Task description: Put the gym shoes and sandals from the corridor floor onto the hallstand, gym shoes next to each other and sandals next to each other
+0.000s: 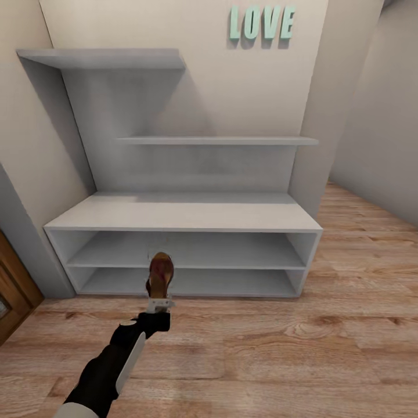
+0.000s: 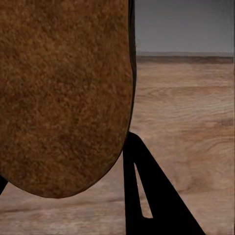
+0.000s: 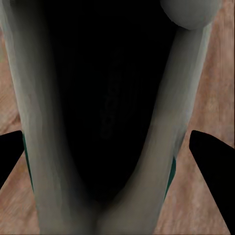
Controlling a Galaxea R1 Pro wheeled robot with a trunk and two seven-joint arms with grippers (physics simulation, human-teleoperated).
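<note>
The pale grey hallstand (image 1: 186, 213) stands against the wall under teal "LOVE" letters (image 1: 261, 23); its bench top, both open shelf rows and both stepped upper shelves are bare. My left gripper (image 1: 159, 302) is shut on a dark brown sandal (image 1: 161, 274), held above the corridor floor (image 1: 261, 348) just in front of the lower shelf row. In the left wrist view the sandal's sole (image 2: 63, 93) is very close, with a black finger (image 2: 147, 196) beside it. My right gripper (image 3: 117, 161) has its fingers (image 3: 210, 161) spread wide apart, with a pale grey and black shape I cannot identify between them.
A wooden door (image 1: 11, 284) shows at the left edge beside the rack. The corridor runs on past the rack's right end, along a grey wall (image 1: 377, 128). Wood-plank floor stretches in front of and to the right of the rack.
</note>
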